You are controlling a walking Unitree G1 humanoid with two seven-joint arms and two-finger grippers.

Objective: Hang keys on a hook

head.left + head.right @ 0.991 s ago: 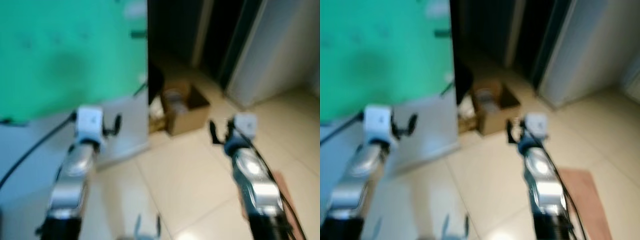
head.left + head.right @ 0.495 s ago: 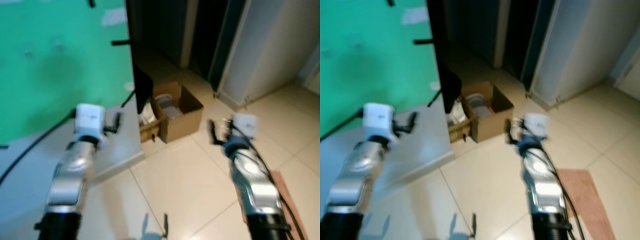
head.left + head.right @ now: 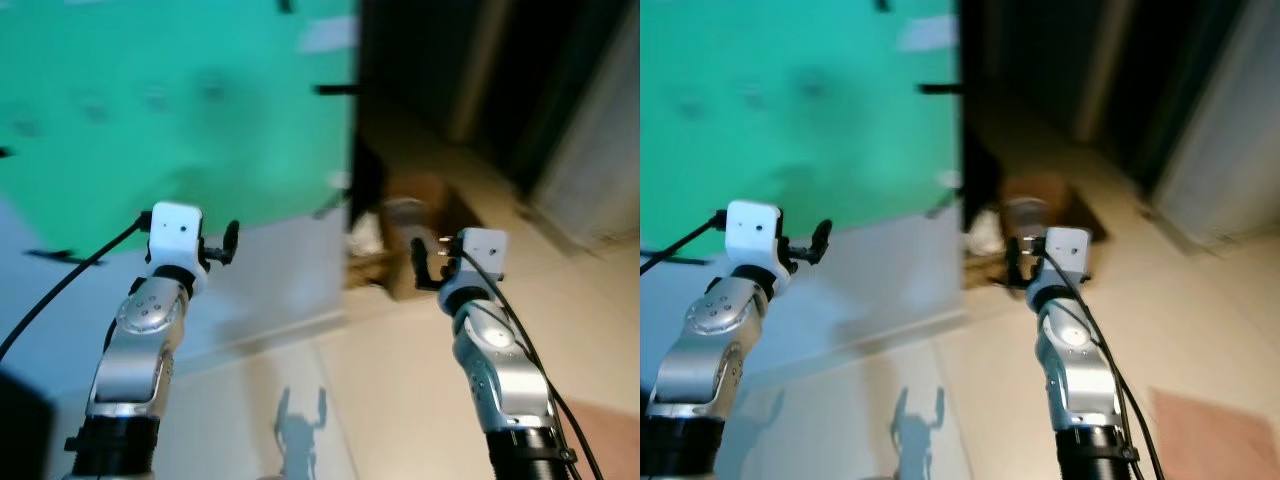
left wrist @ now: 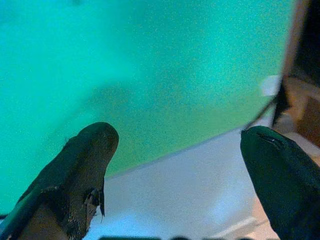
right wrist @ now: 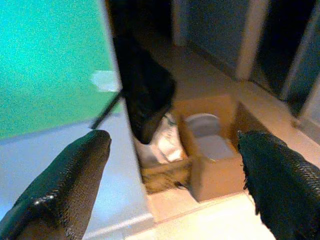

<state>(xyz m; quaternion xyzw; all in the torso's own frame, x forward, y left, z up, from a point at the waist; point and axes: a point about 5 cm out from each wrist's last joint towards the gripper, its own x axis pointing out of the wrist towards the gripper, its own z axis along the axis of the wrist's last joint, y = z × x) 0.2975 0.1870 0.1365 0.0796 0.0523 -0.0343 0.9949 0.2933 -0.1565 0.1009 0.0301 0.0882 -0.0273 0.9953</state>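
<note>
A green wall panel (image 3: 150, 110) stands ahead on the left, above a pale grey lower part. Short strips of black tape lie flat near its right edge. My left gripper (image 3: 225, 243) is held up in front of the panel, open, with nothing between its fingers (image 4: 75, 165). My right gripper (image 3: 425, 265) is raised at the same height and points toward the dark opening beside the panel. It is open too, and its fingers (image 5: 60, 185) hold nothing.
An open cardboard box (image 5: 212, 150) with a pale bowl in it sits on the tiled floor by the panel's edge. A black cloth (image 5: 145, 95) and a white bag (image 5: 160, 142) lie beside it. A reddish mat (image 3: 1220, 440) lies at lower right.
The camera has swung left: the green panel takes up more of the picture and the box has slid right. Both arms keep the same raised pose.
</note>
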